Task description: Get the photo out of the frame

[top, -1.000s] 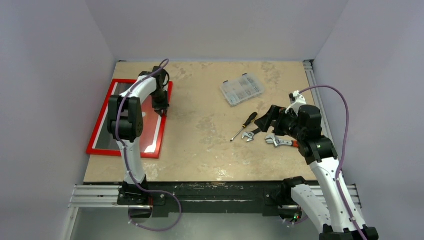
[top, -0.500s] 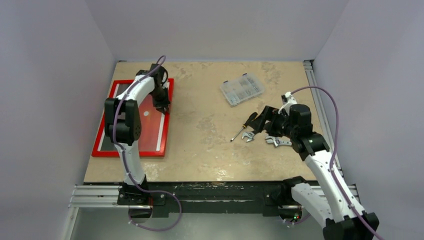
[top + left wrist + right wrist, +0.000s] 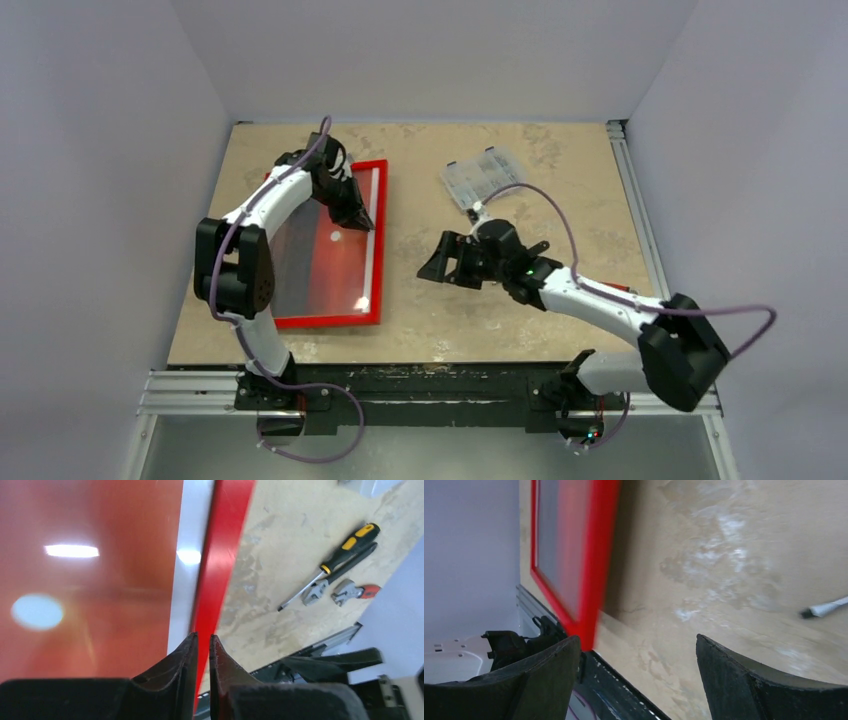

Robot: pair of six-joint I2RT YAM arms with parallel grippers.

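Observation:
The red frame [image 3: 378,240] lies at the table's left with its right side raised, casting a shadow below. Behind its glass sits the photo [image 3: 325,262], a red-orange sky with a small white sun. My left gripper [image 3: 357,216] is shut on the frame's right rail. In the left wrist view the left gripper [image 3: 202,638] pinches that red rail [image 3: 225,545], next to the photo's white edge strip [image 3: 192,540]. My right gripper [image 3: 440,262] stands open just right of the frame, holding nothing. The right wrist view shows the right gripper [image 3: 639,652] wide apart facing the frame [image 3: 596,555].
A clear parts box [image 3: 484,178] sits at the back, right of centre. A yellow-handled screwdriver [image 3: 345,550] and two wrenches [image 3: 320,589] lie right of the frame, under my right arm in the top view. The metal rail [image 3: 430,377] runs along the near edge.
The left gripper has pulled the frame rightwards and raised its right side. The right arm has swung left from the tools to just beside the frame.

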